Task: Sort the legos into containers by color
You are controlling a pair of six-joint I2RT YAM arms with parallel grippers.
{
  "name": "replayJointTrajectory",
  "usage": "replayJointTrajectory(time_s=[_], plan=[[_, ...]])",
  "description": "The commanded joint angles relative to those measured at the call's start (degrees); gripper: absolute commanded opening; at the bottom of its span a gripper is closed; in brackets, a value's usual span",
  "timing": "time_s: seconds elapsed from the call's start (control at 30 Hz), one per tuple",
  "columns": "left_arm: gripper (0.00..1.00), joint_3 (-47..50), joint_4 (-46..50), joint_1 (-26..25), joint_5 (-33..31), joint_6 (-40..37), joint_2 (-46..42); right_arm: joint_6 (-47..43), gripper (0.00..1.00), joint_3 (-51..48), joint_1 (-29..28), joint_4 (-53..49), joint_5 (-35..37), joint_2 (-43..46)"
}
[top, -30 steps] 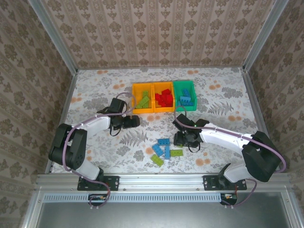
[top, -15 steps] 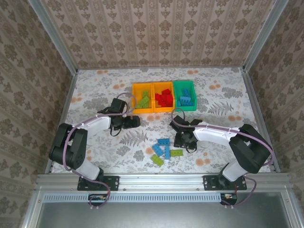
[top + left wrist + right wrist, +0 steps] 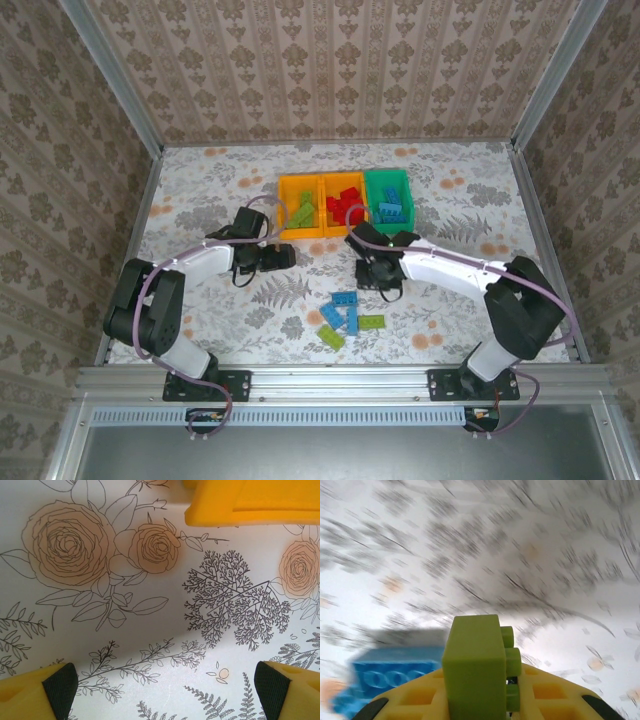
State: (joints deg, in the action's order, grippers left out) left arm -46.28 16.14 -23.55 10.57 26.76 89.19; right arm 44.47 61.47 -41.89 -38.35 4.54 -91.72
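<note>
bench (image 3: 200, 190): floral print, patterned walls behind.
my right claw (image 3: 379, 275): clamped on a lime green brick (image 3: 472, 670), middle of the top view.
my left claw (image 3: 165, 680): wide, bare, just below an orange bin (image 3: 250, 502).
loose legos (image 3: 350, 320): lower centre.
three bins (image 3: 322, 200): upper centre.

This is a lab robot test cell: beige damask-patterned wall panels (image 3: 330, 70) in bare aluminium frame rails (image 3: 112, 75) box in a floral-printed white tabletop (image 3: 200, 190), with two white-and-black robot arms (image 3: 200, 262) bolted along the frame's lower edge.
</note>
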Motion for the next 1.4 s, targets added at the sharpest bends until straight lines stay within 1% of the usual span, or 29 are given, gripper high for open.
replayJointTrajectory(time_s=[0.0, 0.07, 0.2, 0.37, 0.47, 0.6, 0.7, 0.73, 0.8, 0.93, 1.03, 1.1, 1.2, 1.37], plan=[[0.95, -1.4, 0.1, -0.3, -1.1, -1.2, -0.1, -6.2, 0.28, 8.3, -0.3, -2.0, 2.2, -3.7], [0.95, -1.0, 0.1, -0.3, -1.2, -1.2, -0.5, -8.2, 0.28, 13.6, -0.1, -1.0, 1.7, -6.9], [0.95, -0.4, 0.3, -0.2, -1.3, -1.1, -1.3, -10.9, 0.27, 24.3, 0.9, 0.8, -1.7, -14.6], [0.95, 0.5, 0.3, -0.3, -1.5, -1.2, -2.3, -13.4, 0.26, 36.4, 2.5, 0.8, -4.3, -23.9], [0.95, 0.6, 0.4, -0.3, -1.6, -1.3, -2.0, -13.4, 0.26, 42.2, 3.7, 1.4, -6.6, -28.6], [0.95, 0.7, 0.3, -0.3, -1.6, -1.4, -2.0, -12.8, 0.25, 47.2, 4.5, 3.4, -8.9, -32.4], [0.95, 0.6, 0.5, -0.2, -1.6, -1.5, -1.9, -12.5, 0.26, 51.1, 5.1, 3.0, -10.5, -35.5], [0.95, 0.4, 0.5, -0.3, -1.7, -1.5, -2.0, -12.2, 0.27, 52.4, 5.3, 2.7, -10.8, -36.6], [0.95, 0.3, 0.6, -0.3, -1.7, -1.5, -1.9, -11.5, 0.34, 53.5, 5.8, 2.7, -11.2, -37.8], [0.95, 0.4, 0.6, -0.3, -1.7, -1.4, -1.8, -11.5, 0.58, 52.9, 6.3, 5.1, -13.2, -37.3], [0.95, 0.3, 0.5, -0.3, -1.3, -1.4, -1.6, -11.8, 0.67, 50.5, 6.1, 6.8, -14.2, -34.4], [0.95, 0.3, 0.3, -0.3, -1.1, -1.2, -1.5, -12.2, 0.70, 47.1, 5.9, 6.8, -13.6, -30.9], [0.95, 0.6, -0.2, -0.4, -0.9, -1.1, -1.5, -12.4, 0.74, 38.7, 4.9, 3.8, -9.1, -23.6], [0.95, 0.2, -1.3, -0.4, -0.1, -1.1, -0.2, -7.1, 0.78, 15.4, 3.2, 0.7, -0.1, -8.4]])
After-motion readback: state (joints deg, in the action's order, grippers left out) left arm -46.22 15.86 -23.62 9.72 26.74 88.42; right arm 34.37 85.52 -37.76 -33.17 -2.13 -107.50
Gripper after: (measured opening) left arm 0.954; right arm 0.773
